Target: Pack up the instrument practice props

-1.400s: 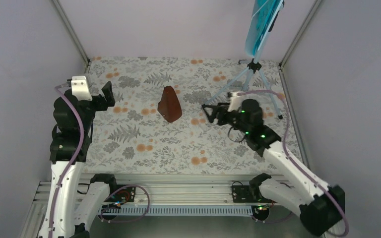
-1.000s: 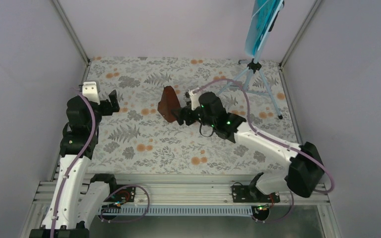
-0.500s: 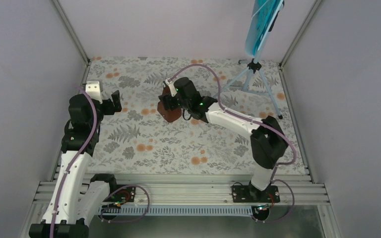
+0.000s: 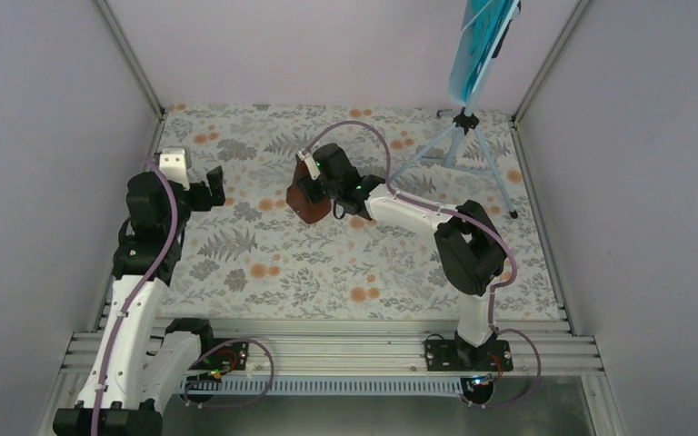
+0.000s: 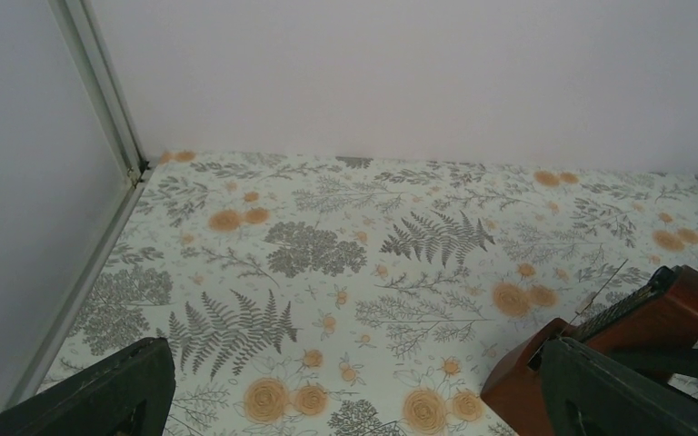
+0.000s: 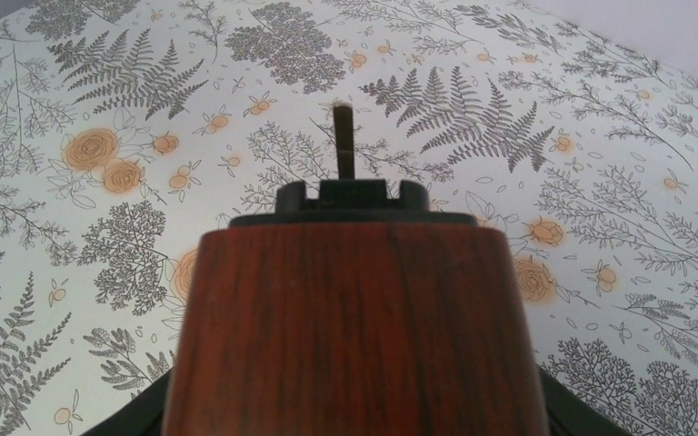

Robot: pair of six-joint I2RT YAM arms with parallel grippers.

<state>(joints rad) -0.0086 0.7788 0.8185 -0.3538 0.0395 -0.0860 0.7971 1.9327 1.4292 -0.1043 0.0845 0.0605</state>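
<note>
Well, the packing has barely begun, by the look of it. Over on the left, the left arm's fingers [image 5: 109, 395] hang spread wide with nothing between them, above the floral-patterned bench [image 4: 264, 272]. Well to their right, the small reddish-brown wooden pyramid metronome [image 4: 307, 202] is out on the bench, leaning over somewhat. The right arm's fingers [image 6: 141, 413] stand one on either side of it, hard against its flanks; whether they actually pinch it I cannot tell. Far to the right of those fingers, in the back corner, the pale blue music stand on its tripod legs [image 4: 454, 145] stands fully set up. The teal sheet of printed music [image 4: 474, 45] rests on it, and neither is touched. So I'd judge the metronome is only now being taken up, with stand and sheet left to do. Where any of it gets packed, I can't see.
</note>
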